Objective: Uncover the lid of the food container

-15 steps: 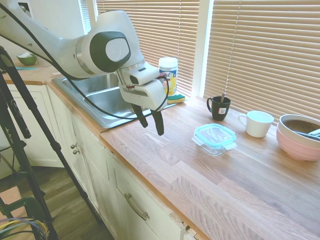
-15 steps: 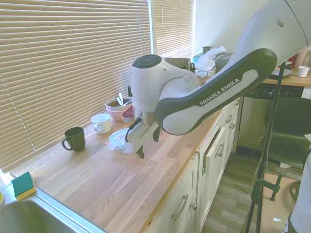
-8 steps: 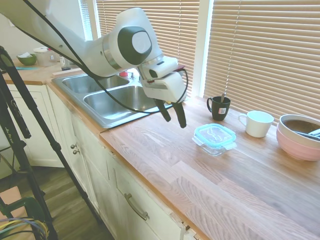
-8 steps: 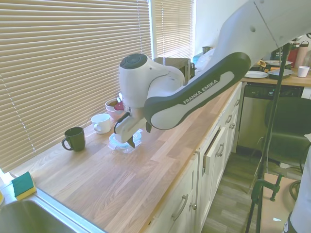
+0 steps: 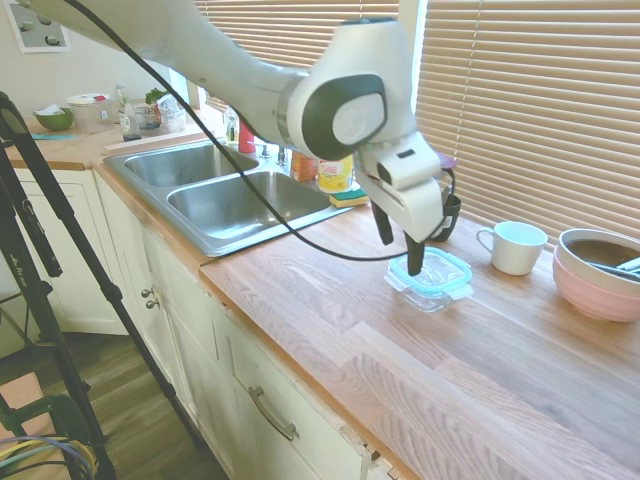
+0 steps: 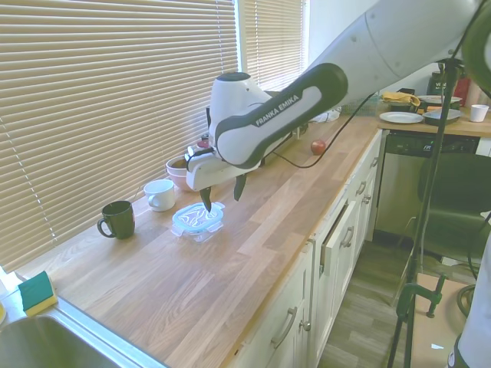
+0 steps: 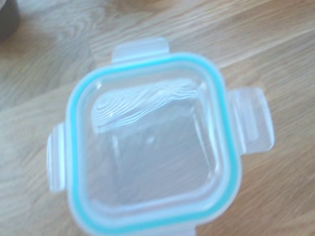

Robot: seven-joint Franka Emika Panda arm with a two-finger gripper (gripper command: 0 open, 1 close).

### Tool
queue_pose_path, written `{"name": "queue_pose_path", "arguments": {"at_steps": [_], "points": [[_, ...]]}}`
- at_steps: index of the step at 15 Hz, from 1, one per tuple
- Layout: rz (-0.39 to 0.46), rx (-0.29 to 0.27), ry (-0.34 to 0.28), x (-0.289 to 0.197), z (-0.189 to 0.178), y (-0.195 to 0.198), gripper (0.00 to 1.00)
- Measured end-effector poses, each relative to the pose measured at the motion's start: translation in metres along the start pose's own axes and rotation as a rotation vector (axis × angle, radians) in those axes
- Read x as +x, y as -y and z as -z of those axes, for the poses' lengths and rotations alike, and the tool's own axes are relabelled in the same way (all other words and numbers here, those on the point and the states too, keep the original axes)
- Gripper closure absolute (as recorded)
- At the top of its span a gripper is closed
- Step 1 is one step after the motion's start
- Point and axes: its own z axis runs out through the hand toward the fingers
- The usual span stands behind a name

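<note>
my claw (image 5: 402, 252): hangs above the lid, fingers spread wide, nothing held; one fingertip looks close to the lid's top, contact can't be told
lid (image 5: 430, 269): clear with a teal rim, seated flat on the food container, clip tabs sticking out on the sides; fills my wrist view (image 7: 153, 147)
food container (image 5: 428, 293): small clear glass dish on the wooden counter (image 5: 500, 370), closed; in the first exterior view, at about 5 o'clock of the dark mug
dark mug (image 6: 118, 218): at about 9 o'clock of the container in the second exterior view, apart from it
white cup (image 5: 515, 247): at about 2 o'clock of the container in the first exterior view, not touching
pink-and-white bowl (image 5: 600, 273): at 3 o'clock, beyond the cup
sink (image 5: 235, 205): at 9 o'clock, well apart
</note>
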Motion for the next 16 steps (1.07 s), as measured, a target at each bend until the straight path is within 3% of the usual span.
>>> {"name": "queue_pose_path", "arguments": {"at_steps": [3,7,16], "points": [[-0.077,0.084,0.104,0.06,-0.013,-0.011,0.0],[-0.147,0.203,0.261,0.1,-0.04,-0.028,0.0],[-0.22,0.41,0.529,0.129,-0.108,-0.084,0.0]]}}
